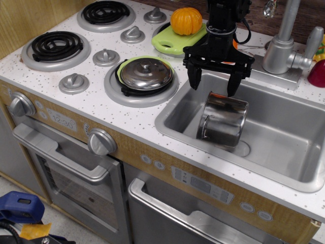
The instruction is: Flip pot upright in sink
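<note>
Sink first: the grey basin is set into the speckled white surface right of the burners. Inside it, the steel pot lies tipped on its side near the basin's left half, its base toward the back wall. My gripper hangs just above the pot, jaws spread wide and empty. A domed lid rests on the nearest burner.

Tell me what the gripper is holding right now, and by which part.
Nothing is held. The gripper hangs open above the pot, which lies tilted in the sink; its fingers are spread just over the pot's upper rim, not closed on it.
</note>
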You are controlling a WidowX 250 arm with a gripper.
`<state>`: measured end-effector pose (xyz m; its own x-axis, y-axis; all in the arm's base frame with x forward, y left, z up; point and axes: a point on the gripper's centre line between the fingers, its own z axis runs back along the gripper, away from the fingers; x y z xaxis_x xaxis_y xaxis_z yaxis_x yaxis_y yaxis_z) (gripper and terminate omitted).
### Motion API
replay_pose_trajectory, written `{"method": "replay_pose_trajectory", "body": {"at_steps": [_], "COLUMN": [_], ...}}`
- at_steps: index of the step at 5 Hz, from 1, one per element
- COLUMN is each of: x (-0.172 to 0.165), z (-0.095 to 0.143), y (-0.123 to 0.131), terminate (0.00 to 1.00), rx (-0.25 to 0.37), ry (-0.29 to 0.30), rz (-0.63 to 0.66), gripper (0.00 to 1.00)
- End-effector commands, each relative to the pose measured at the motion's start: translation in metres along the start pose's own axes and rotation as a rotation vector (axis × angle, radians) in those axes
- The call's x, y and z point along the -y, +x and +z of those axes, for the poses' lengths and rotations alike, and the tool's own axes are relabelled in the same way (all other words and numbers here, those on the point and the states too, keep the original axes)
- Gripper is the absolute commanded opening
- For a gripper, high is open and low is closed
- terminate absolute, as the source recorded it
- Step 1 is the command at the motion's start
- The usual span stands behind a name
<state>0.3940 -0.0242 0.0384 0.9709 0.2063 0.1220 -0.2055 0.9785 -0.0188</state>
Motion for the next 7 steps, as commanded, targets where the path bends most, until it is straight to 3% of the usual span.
{"method": "replay_pose_trajectory", "body": {"at_steps": [1, 3, 4, 6, 7], "x": [0.000, -0.009, -0.010, -0.016, -0.011], "z": [0.000, -0.006, -0.007, -0.013, -0.011], "y": [0.000, 0.002, 0.006, 0.009, 0.011], "terminate": [0.00, 0.00, 0.00, 0.00, 0.00], "rx": [0.000, 0.022, 0.036, 0.082, 0.094], "ry": [0.000, -0.063, -0.164, -0.497, -0.607], "rz": [0.000, -0.006, 0.051, 0.276, 0.369], "gripper": [1.00, 1.00, 1.00, 1.00, 1.00]}}
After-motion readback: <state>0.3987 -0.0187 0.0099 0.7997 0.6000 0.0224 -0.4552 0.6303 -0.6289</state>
